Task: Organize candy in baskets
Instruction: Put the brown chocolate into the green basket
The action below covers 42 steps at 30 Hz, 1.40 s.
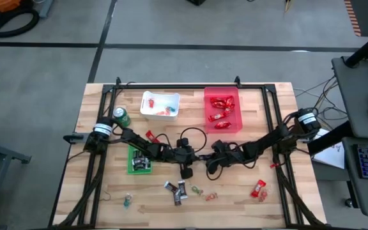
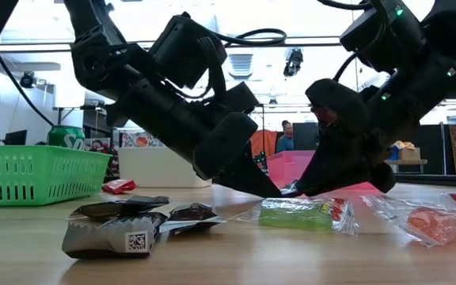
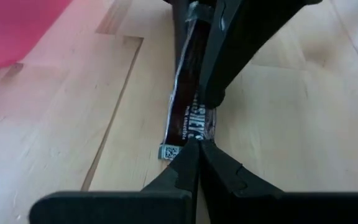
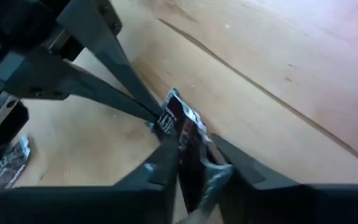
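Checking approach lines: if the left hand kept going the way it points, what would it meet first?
The dark-wrapped chocolate mini bar at the left hand tips, then the right hand on it; depth unclear.

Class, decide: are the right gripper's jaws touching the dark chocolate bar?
Touching. In the right wrist view, the right gripper has its jaws pressed against both sides of the dark chocolate bar.

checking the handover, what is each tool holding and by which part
Both tools hold one dark-wrapped chocolate bar. The left tool is shut on its printed end; the right tool grips the opposite end, the wrapper between its fingers.
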Motion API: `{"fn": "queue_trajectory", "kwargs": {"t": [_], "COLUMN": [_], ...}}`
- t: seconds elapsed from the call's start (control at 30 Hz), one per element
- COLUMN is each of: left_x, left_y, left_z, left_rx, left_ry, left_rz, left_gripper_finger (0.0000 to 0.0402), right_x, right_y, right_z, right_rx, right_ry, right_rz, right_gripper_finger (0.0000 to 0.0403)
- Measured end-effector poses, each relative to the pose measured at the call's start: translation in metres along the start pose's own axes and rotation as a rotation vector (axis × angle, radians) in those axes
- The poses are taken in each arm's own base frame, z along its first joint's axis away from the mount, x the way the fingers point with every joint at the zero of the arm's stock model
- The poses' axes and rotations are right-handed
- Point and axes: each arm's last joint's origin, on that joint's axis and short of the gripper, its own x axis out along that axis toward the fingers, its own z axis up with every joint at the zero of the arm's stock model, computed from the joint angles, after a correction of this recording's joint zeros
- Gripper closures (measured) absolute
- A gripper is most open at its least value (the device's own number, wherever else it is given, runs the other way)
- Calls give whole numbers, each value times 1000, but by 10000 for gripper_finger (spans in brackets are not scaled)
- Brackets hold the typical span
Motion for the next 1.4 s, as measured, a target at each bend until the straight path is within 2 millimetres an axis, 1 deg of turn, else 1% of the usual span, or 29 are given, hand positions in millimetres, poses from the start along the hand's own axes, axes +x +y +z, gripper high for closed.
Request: {"fn": "queue_trajectory", "kwargs": {"t": [0.07,0.1,0.2,0.33,0.5,0.57,0.67,0.73,0.83,0.93,1.07,1.13,1.2,1.3,1.4], "left_x": [-2,-3,-10,-26,-59,-76,-101,-117,-141,-156,-165,-164,-162,-158,-153], "left_y": [-1,-2,-6,-13,-17,-16,-13,-11,-8,-6,-4,-5,-6,-11,-15], "left_z": [2,2,7,22,38,44,47,46,45,37,25,21,21,28,28], "left_rx": [1,4,24,58,105,122,120,101,54,21,2,4,-4,-19,-10], "left_ry": [-1,1,4,-22,-78,-124,-214,-289,-453,-574,-650,-639,-638,-642,-617], "left_rz": [-5,-8,-20,-42,-70,-83,-104,-122,-164,-201,-231,-236,-240,-248,-252], "left_gripper_finger": [401,401,401,401,401,401,402,402,401,402,402,401,398,377,342], "right_x": [-3,-5,-12,-26,-43,-49,-55,-55,-52,-48,-41,-38,-33,-25,-21], "right_y": [2,3,8,16,28,33,43,48,53,58,64,68,72,79,87], "right_z": [2,4,10,18,25,26,27,29,28,28,27,27,27,28,29], "right_rx": [-29,-45,-68,-129,-240,-320,-379,-407,-474,-533,-580,-607,-627,-666,-693], "right_ry": [-9,-15,-38,-83,-179,-234,-330,-394,-477,-576,-745,-804,-835,-852,-870], "right_rz": [14,22,46,93,129,137,198,246,279,324,375,401,402,383,374], "right_gripper_finger": [368,378,381,382,383,383,383,384,384,384,384,384,384,384,384]}}
